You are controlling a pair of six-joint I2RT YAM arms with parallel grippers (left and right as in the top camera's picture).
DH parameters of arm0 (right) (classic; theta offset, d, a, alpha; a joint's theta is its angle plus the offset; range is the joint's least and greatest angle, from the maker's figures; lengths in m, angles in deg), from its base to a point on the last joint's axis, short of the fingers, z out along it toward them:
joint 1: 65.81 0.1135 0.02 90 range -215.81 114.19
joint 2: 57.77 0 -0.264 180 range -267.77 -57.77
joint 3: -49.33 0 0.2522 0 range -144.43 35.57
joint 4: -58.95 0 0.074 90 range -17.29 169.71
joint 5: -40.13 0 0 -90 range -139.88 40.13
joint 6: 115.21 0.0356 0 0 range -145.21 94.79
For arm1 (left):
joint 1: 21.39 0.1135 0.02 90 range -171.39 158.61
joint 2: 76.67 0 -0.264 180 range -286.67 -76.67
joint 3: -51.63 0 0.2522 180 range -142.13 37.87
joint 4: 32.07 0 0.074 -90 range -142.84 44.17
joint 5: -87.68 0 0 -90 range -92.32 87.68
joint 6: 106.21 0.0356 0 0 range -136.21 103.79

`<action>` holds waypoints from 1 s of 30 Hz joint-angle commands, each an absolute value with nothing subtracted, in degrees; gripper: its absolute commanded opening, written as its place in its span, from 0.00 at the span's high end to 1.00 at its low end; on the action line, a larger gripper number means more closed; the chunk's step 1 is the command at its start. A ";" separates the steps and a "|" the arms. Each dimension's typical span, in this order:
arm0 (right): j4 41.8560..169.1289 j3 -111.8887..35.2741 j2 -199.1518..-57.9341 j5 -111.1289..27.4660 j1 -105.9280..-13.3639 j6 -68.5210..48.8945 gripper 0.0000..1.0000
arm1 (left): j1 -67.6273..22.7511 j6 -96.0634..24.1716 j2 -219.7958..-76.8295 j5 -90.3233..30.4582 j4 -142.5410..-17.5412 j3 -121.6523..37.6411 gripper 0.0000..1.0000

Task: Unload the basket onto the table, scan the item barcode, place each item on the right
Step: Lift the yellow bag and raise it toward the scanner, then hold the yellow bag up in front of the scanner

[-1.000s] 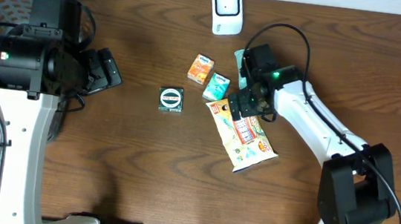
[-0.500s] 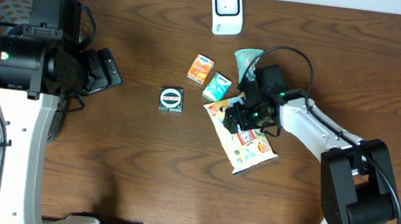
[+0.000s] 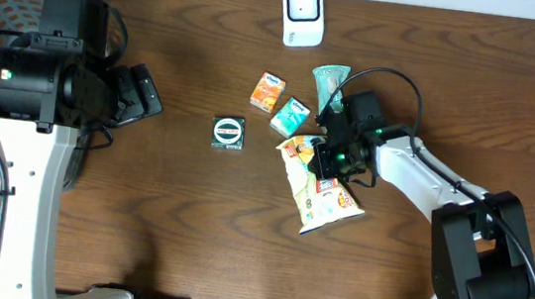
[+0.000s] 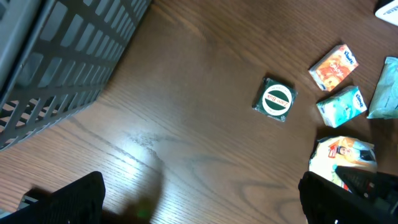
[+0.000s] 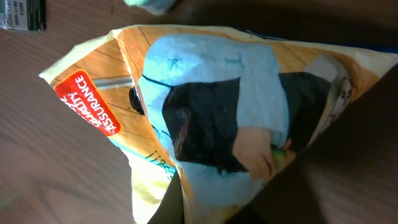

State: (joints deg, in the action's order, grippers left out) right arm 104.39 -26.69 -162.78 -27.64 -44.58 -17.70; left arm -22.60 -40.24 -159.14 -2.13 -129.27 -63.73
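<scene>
Yellow-and-orange crinkled foil snack bag [image 3: 324, 199]: lies on the dark wooden table [image 3: 190, 221], at 4 o'clock from the table's middle in the overhead view; in the right wrist view the bag [image 5: 211, 93] fills the frame.
Right claw: the right gripper [image 3: 330, 160] sits on the bag's upper end, jaws pinched together on the foil.
Change, right claw: a second ago it stood at 12 o'clock of the bag's top edge with jaws wide; it has come down onto the bag and closed.
Change, bag: its lower end has swung from 5 o'clock toward 6 o'clock.
Left claw: the left gripper [image 3: 142, 96] hangs at 9 o'clock, jaws wide, holding nothing; unchanged.
White box-shaped barcode scanner [image 3: 302, 12]: upright at 12 o'clock, well apart from the bag.
Neighbours: small orange carton [image 3: 268, 90], small teal carton [image 3: 290, 115] and pale green pouch [image 3: 329, 77] at 11 to 12 o'clock of the bag; black square packet with a round white label [image 3: 228, 133] at 9 o'clock of it; none has shifted.
</scene>
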 commanded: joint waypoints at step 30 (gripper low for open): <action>55.89 -70.97 -188.33 -39.66 -47.42 9.44 0.99 | -22.32 -40.48 -159.38 -1.65 -129.36 -63.62 0.02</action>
